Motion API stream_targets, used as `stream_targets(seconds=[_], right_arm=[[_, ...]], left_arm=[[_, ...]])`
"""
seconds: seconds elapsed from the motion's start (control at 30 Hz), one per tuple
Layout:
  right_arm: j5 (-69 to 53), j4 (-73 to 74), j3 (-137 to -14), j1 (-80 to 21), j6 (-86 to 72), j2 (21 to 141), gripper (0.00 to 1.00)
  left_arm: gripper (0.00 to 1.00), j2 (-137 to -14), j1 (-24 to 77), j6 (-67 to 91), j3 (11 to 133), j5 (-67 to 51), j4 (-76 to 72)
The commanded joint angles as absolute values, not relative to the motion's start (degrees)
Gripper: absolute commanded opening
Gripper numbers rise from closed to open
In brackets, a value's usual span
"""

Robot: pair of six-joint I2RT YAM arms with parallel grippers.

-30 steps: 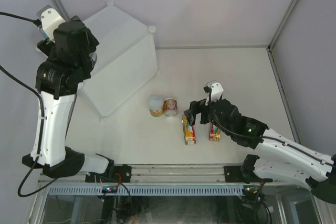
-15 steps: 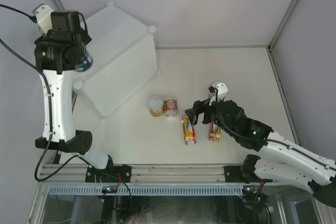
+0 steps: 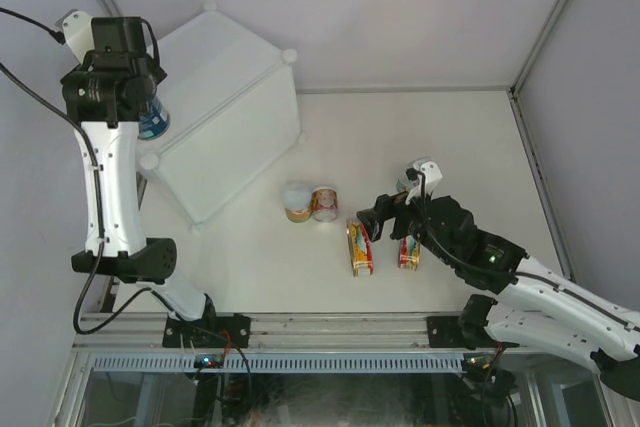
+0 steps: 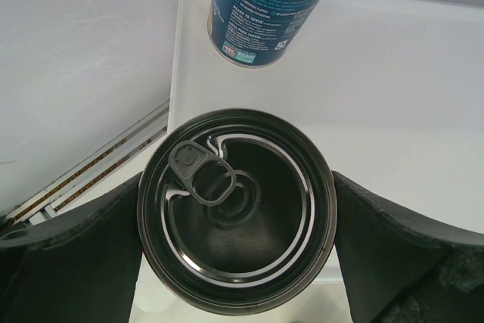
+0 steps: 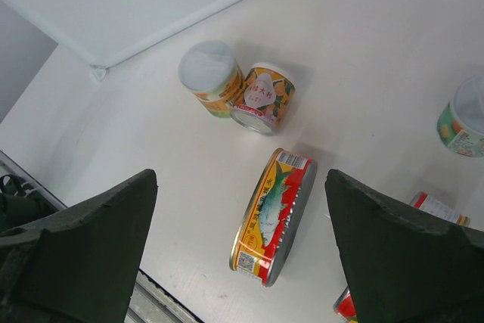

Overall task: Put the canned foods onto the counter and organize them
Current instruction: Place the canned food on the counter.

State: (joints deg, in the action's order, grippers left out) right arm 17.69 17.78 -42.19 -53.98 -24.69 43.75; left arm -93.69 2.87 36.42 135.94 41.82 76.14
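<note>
**Left wrist view: tall can clamped over the counter's edge**

A tall blue-labelled can, ring-pull top facing the camera, sits squeezed between both fingers of the left gripper, which press on its opposite sides. It is upright over the white top of the counter, near that top's left edge; whether its base touches the surface cannot be told. A second blue-labelled can stands on the same top, just beyond it.

On the table, in front of the counter, a white-lidded small can and an orange-labelled small can lie touching. Nearer the arms, an oval tin rests on its edge, with a second oval tin close to its right.

The right gripper hangs above these two tins, fingers spread wide and holding nothing. A green-labelled small can stands at the right margin of the right wrist view.
</note>
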Motion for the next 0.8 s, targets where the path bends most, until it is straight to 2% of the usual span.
stream_targets(seconds=[0.0,0.77], right_arm=[[18.51,17.84,-41.77,-53.87,-26.09,42.15,0.91],[18.4,18.33,-40.8,-53.1,-26.54,42.86,0.91]], left_arm=[[0.0,-93.7,1.96,35.43,140.98,43.41,67.42],[0.0,-98.78,-1.01,32.01,142.39,44.01,65.47]])
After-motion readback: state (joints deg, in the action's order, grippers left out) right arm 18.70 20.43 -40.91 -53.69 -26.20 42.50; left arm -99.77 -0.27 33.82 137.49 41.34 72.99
